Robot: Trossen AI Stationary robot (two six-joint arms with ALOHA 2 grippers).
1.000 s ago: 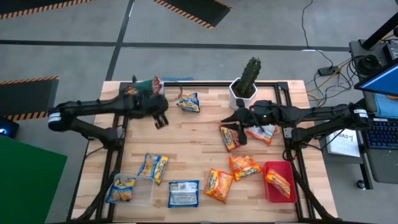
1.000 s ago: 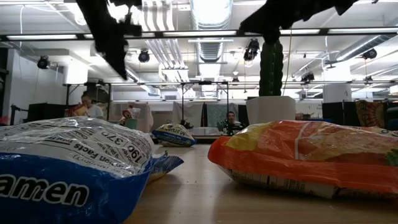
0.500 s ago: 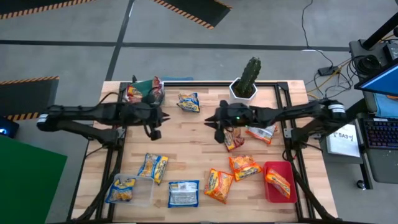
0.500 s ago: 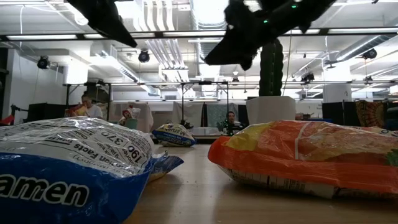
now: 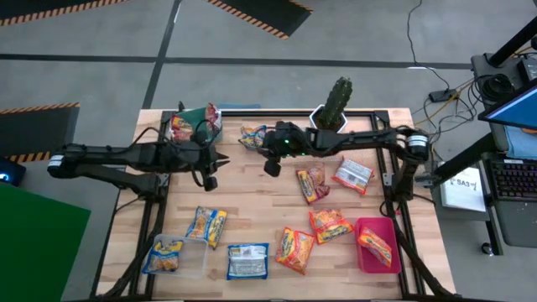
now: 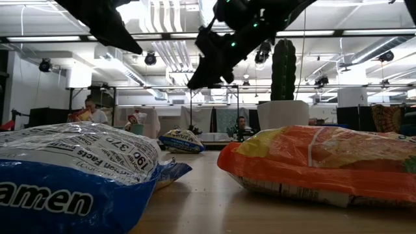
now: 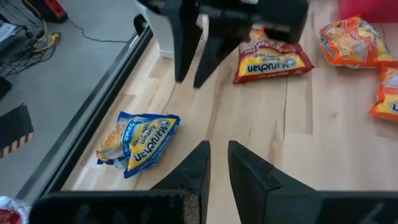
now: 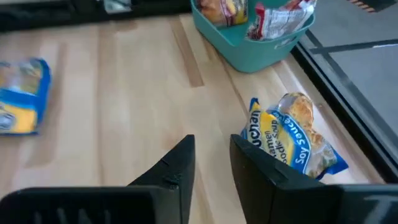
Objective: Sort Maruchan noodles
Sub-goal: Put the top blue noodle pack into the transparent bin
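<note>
From above, your right hand [image 5: 270, 164] hangs beside the blue-yellow packet [image 5: 253, 137] near the worktop's [image 5: 252, 189] far edge, by the green tray [image 5: 198, 120]; your left hand [image 5: 208, 174] waits close by. At table height, neither hand's opening is readable. Through the right wrist, your fingers [image 8: 171, 165] stand narrowly apart, the packet [image 8: 292, 137] off to one side: descend now and you could miss it or nudge it over the edge. Through the left wrist, fingers [image 7: 198, 165] are likewise narrow, empty.

You are working in a robotics lab inside a large industrial hall: hazard-striped floor markings [image 5: 256, 15] on grey concrete, a monitor [image 5: 518, 107] and keyboard [image 5: 512, 180] beside the wooden table [image 5: 252, 180], exposed ceiling ducts [image 6: 220, 29], strip lights, and seated people [image 6: 94, 112] beyond.
</note>
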